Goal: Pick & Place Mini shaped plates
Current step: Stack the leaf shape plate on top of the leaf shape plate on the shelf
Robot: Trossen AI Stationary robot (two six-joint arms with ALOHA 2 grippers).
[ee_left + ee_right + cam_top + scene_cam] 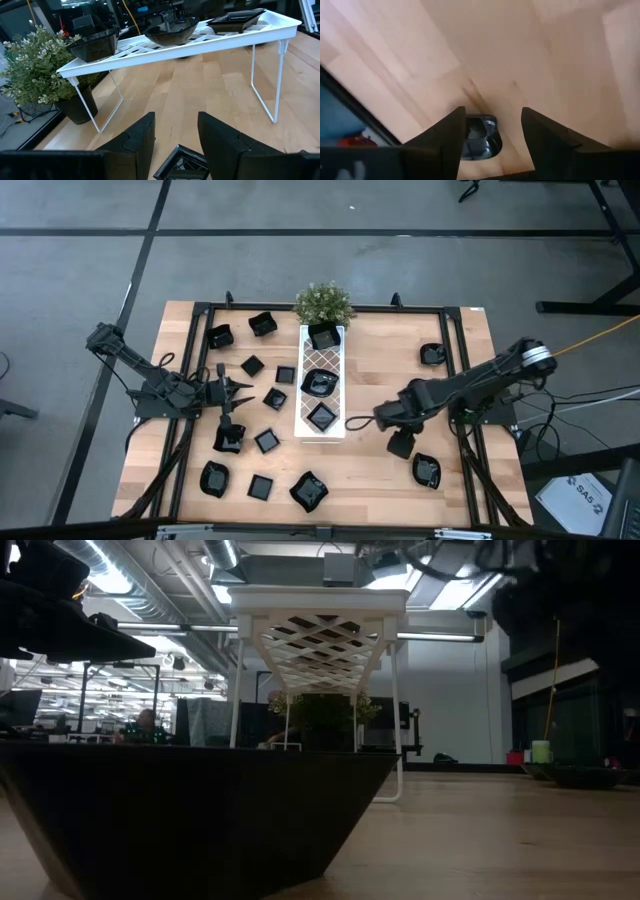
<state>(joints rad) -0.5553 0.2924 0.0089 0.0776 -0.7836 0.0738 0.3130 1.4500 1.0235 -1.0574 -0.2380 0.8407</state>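
Seen from above, your wooden table (380, 470) carries a long white lattice tray (321, 385) standing at its centre, with a small green potted plant (322, 302) at the tray's far end. Three mini shaped plates (320, 383) sit in a row on top of the tray. Most of the other glossy black plates lie scattered on the table's left half, and two more lie on the right half, one near the far right edge and one near the front. Your left gripper (240, 389) reaches in from the left among the scattered plates, its fingers (142, 137) spread apart with nothing between them; its wrist camera shows a square plate (182, 162) on the wood just below the fingers. Your right gripper (404, 434) sits low just to the right of the tray's near end, fingers also apart and holding nothing; its wrist camera shows a rounded plate (480, 137) lying between them on the table.
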